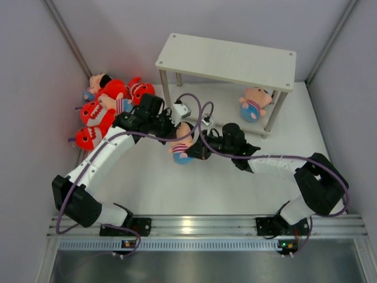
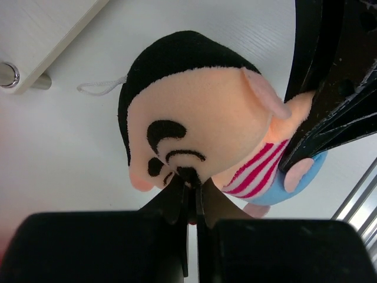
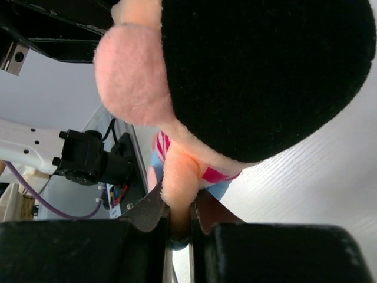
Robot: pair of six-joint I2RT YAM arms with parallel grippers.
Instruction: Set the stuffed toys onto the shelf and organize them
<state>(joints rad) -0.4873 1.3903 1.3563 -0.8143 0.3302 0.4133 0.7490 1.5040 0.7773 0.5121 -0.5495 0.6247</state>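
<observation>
**One doll between two grippers, most toys in a pile at the left**

Nearest to the arm bases, above the middle of the table (image 1: 177,188), one striped doll (image 1: 181,144) is between both arms. The right gripper (image 3: 179,215) is clamped on a peach limb of this doll; its fingers press the plush from both sides. The left gripper (image 2: 189,180) has its fingers almost together, with the tips at the doll's mouth. It seems to pinch a small fold of the face, but the hold is thin and I am not fully sure of it. To my judgement this is a handover, so that the left arm can take over the doll.

Further away, at the left wall, lies a pile of toys (image 1: 103,109): several red sharks and at least two more dolls, touching each other.

Farthest stands the shelf (image 1: 227,59). Its top board carries nothing. A second doll (image 1: 254,103) lies under the top board at the right end; whether it rests on the lower tier or on the table, I cannot tell.

So the task may be well along: at most one toy still waits, one is in the grippers, and the whole pile is probably placed already.
</observation>
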